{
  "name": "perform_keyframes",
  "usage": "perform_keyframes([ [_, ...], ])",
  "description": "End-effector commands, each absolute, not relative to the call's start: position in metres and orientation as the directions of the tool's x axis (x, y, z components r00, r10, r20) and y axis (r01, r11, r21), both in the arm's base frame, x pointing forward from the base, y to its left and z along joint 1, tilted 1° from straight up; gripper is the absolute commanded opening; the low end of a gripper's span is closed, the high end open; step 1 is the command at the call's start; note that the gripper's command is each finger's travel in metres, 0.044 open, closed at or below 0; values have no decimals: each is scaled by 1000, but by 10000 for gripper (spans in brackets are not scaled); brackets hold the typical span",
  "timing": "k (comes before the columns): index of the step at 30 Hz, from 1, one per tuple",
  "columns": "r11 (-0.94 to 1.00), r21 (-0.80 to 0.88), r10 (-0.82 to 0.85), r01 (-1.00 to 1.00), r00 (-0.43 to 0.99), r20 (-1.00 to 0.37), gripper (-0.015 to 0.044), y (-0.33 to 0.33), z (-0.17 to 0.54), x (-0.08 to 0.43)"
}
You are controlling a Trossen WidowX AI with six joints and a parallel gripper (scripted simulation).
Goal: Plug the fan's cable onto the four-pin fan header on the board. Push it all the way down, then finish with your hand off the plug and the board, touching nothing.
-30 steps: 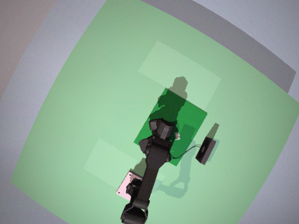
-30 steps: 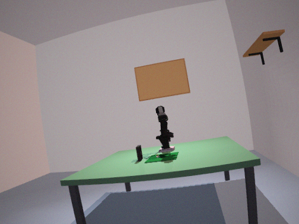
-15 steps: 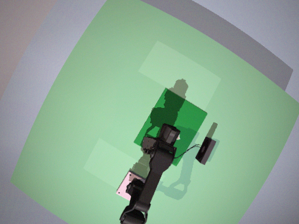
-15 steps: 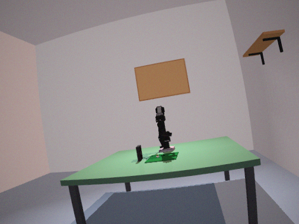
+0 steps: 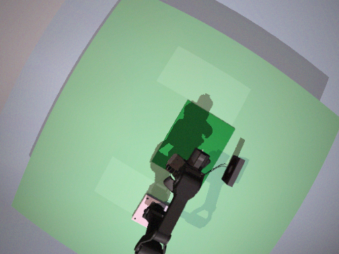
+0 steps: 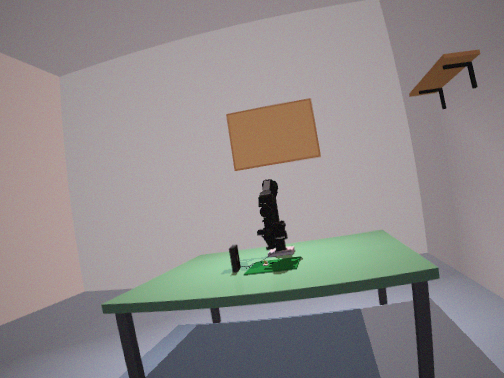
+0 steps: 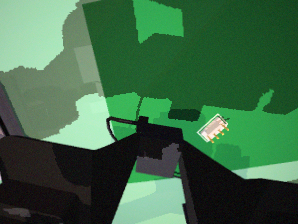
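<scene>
With my claw (image 5: 199,158) (image 7: 159,141) pinching the plug (image 7: 159,137), I could miss the header's pins (image 7: 218,134) if I descend without correcting its sideways offset or angle.

The arm (image 5: 183,191) (image 6: 270,215) reaches out above the worktop, its far end bent downward. The tool (image 7: 159,141) points down, its two fingers closed on a small dark piece, one at either side.
</scene>
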State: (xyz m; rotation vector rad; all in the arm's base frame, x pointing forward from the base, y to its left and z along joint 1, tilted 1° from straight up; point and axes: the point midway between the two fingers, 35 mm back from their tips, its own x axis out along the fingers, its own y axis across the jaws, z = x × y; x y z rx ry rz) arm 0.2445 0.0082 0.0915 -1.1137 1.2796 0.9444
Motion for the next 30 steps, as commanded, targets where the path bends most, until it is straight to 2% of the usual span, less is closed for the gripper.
perform_keyframes([
  [1,356,-92,-54,-930,78,-996,0,4,93,239],
  [18,813,-36,-28,-582,23,-999,0,-13,94,219],
  [30,836,17,27,-549,10,-1000,0,-15,87,214],
])
